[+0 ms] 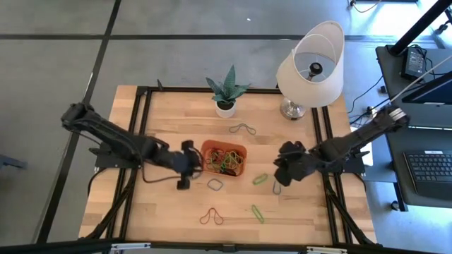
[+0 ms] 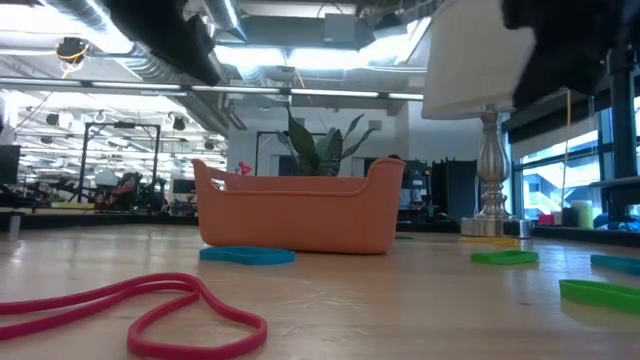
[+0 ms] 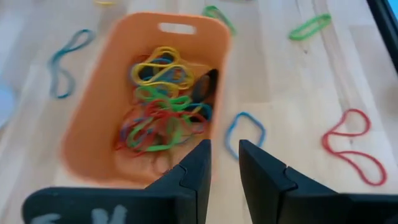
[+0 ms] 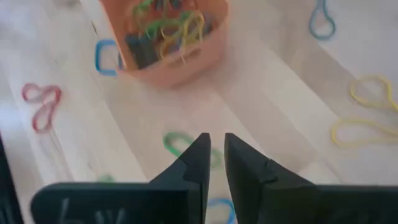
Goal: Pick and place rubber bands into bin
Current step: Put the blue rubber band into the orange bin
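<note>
Orange bin (image 1: pixel 224 159) sits mid-table, just in front of the small potted plant (image 1: pixel 226 92), with the lamp (image 1: pixel 311 67) at the far right corner. The bin holds a tangle of rubber bands (image 3: pixel 163 102) in yellow, green, red and blue. Loose bands lie on the wood around it: a blue one (image 3: pixel 244 132) just beside the bin's near wall, a red twisted one (image 1: pixel 211 216) near the front edge, green ones (image 1: pixel 258 213) to the right front, another (image 1: pixel 243 128) between bin and lamp. Left gripper (image 1: pixel 185 169) hangs at the bin's left side, fingers (image 3: pixel 196 171) a narrow gap apart, nothing between them. Right gripper (image 1: pixel 282 171) is over the table right of the bin, above a green band (image 4: pixel 180 144); its fingers (image 4: pixel 194 163) stand nearly together with a thin slit, and nothing shows pinched between them.
</note>
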